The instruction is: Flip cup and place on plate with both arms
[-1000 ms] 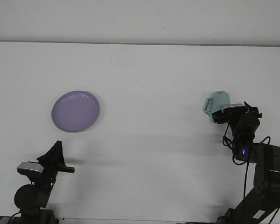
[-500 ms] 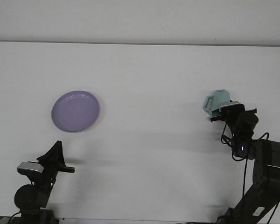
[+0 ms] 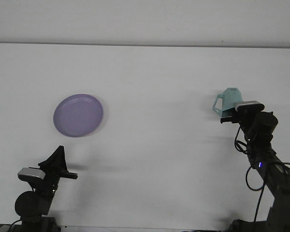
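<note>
A pale teal cup (image 3: 227, 100) with a handle on its left side is held above the right of the white table in my right gripper (image 3: 229, 115). The gripper's wrist and camera cover the cup's near edge, so I cannot tell how it grips the cup. A round purple plate (image 3: 78, 115) lies flat at the left of the table, with nothing on it. My left gripper (image 3: 59, 162) rests low at the near left, below the plate and well apart from it.
The white table (image 3: 150, 82) stretches to a pale back wall. The right arm's dark body and cables (image 3: 261, 164) rise from the near right corner. The left arm's base (image 3: 31, 203) sits at the near left.
The right arm has risen and shifted slightly right, and the cup now appears more upright and a little farther right. The left arm and plate have not moved.
</note>
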Tool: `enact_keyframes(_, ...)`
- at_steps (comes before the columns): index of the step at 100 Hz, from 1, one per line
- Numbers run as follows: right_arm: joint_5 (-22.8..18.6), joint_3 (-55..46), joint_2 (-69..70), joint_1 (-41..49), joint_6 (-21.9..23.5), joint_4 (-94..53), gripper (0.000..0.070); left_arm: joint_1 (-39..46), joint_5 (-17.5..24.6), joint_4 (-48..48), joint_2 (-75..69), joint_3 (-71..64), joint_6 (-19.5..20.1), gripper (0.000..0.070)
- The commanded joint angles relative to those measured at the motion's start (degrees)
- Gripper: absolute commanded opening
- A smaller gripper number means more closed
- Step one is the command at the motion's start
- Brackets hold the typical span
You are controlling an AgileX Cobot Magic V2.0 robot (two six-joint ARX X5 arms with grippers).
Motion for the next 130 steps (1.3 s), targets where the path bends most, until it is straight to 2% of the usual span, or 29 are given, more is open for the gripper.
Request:
enact_keyframes(1,-0.6,1.1,-5.6,0.8,5.7,-7.3,0.0008,0.0,-0.3,0.9,0.0,-1.0,-0.1,0.0012)
enact_keyframes(18,-1.1,3.5,-19.4,5.3,11.9,-29.0,0.0006,0.0,-0.3,0.9,0.0,-1.0,0.2,0.0012)
enact_keyframes(32,-3.5,10.9,-23.3,11.8,11.9,-51.0,0.0006,0.0,-0.3,0.9,0.0,-1.0,0.1,0.0012)
enact_keyframes(53,-3.4,23.9,-18.1,25.7,10.4,-76.9,0.0005,0.0,-0.3,0.7,0.0,-1.0,-0.3,0.0012)
enact_keyframes(85,1.7,35.7,0.0,44.6,9.9,-88.7,0.0005,0.0,-0.3,0.8,0.0,-1.0,-0.5,0.0012)
enact_keyframes(111,2.9,43.4,14.9,49.3,8.4,-93.5,0.0005,0.0,-0.3,0.8,0.0,-1.0,-0.5,0.0012)
enact_keyframes(130,2.7,45.8,20.5,50.0,7.1,-96.0,0.0005,0.0,-0.3,0.8,0.0,-1.0,-0.5,0.0012)
